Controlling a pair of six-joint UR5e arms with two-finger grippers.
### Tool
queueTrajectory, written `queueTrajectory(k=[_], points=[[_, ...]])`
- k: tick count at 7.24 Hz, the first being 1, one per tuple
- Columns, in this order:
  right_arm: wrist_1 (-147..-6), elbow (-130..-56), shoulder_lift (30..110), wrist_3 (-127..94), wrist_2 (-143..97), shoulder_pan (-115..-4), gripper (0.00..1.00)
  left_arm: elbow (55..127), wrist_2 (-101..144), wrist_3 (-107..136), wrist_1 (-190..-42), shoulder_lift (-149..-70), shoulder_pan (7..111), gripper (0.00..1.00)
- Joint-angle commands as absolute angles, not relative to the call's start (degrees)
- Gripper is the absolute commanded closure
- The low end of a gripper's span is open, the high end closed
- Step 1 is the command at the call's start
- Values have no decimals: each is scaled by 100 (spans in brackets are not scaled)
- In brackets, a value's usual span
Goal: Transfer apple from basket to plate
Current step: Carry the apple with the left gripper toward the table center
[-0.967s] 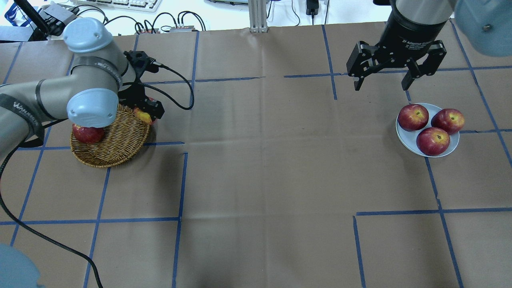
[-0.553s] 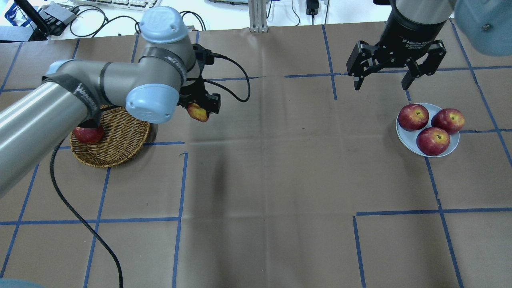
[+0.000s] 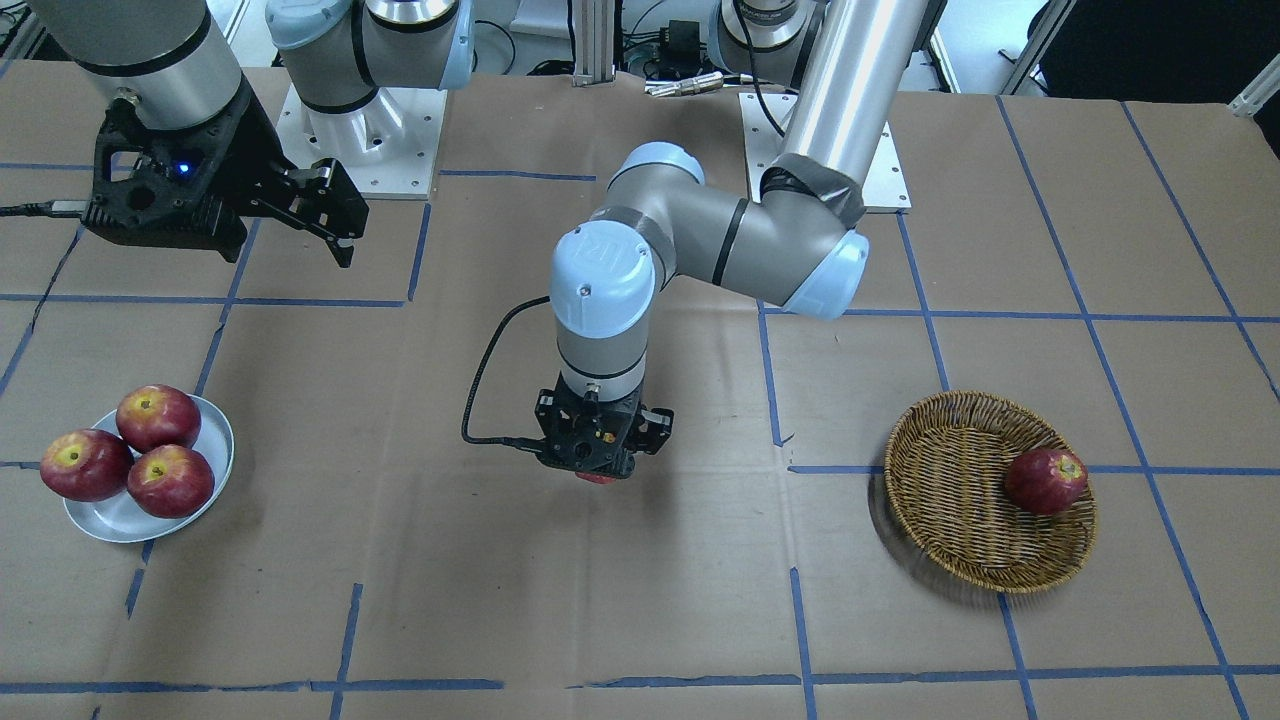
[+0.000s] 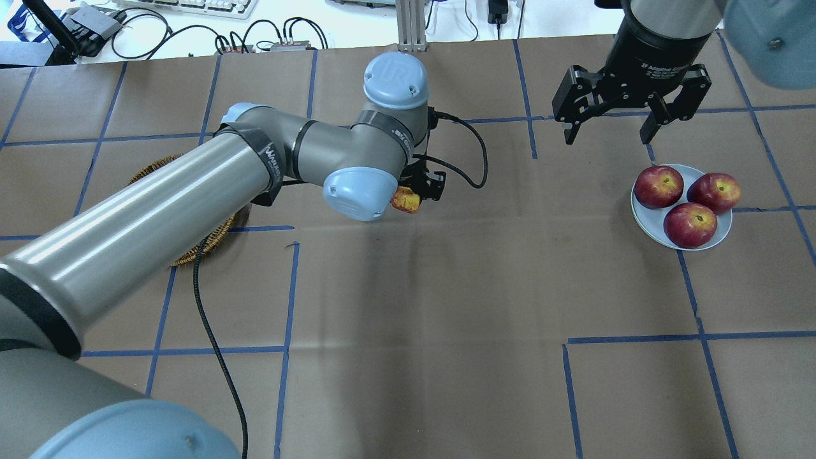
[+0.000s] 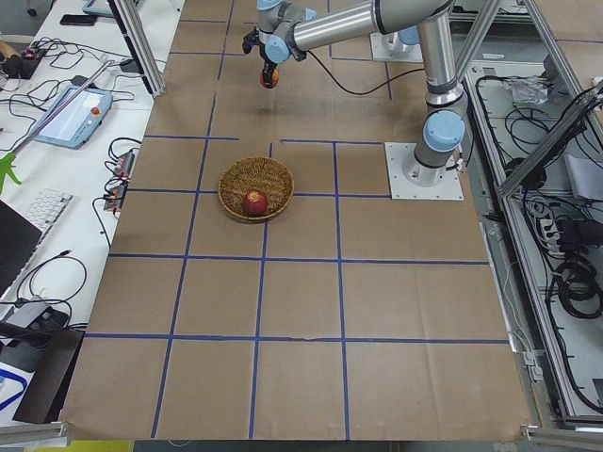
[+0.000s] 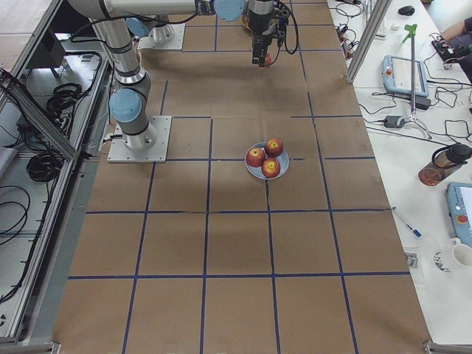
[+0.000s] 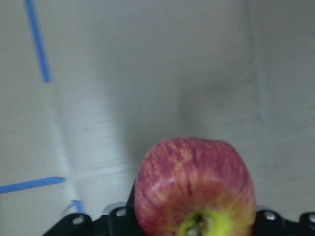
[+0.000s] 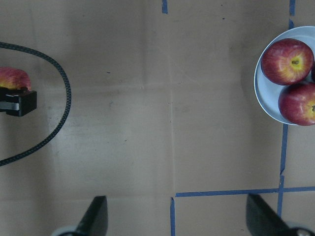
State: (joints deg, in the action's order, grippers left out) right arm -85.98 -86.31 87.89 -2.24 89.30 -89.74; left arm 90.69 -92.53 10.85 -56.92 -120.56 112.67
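My left gripper point(image 4: 413, 195) is shut on the apple point(image 4: 405, 201), a streaky pinkish-red one with a yellow patch at its stem. It holds the apple above the middle of the table, between basket and plate. The apple fills the bottom of the left wrist view point(image 7: 194, 189) and shows at the left edge of the right wrist view point(image 8: 12, 78). The wicker basket point(image 3: 940, 520) holds one darker red apple point(image 3: 1045, 480). In the overhead view my left arm mostly hides the basket point(image 4: 191, 256). The white plate point(image 4: 646, 223) carries three dark red apples. My right gripper point(image 4: 609, 135) hangs open and empty behind the plate.
Brown paper with blue tape lines covers the table. The left gripper's black cable point(image 4: 475, 167) loops beside its wrist and another length trails across the front left point(image 4: 213, 344). Arm bases stand at the table's back edge point(image 3: 360, 130).
My left arm has lifted the apple out of the basket and swung it right, to the table's middle. The right arm has not moved.
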Motion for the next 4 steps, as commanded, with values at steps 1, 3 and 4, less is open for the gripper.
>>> queueTrajectory(k=[1, 3, 4], points=[[-8596, -8640, 8789, -229, 8921, -8974, 0, 9209, -9264, 1108, -5197, -12287, 11391, 44], [-8596, -8640, 8798, -229, 8921, -8974, 0, 9255, -9255, 1116, -5089, -12340, 11408, 43], [-8596, -8648, 8789, -229, 8921, -8974, 0, 9272, -9255, 1116, -5089, -12349, 11408, 42]])
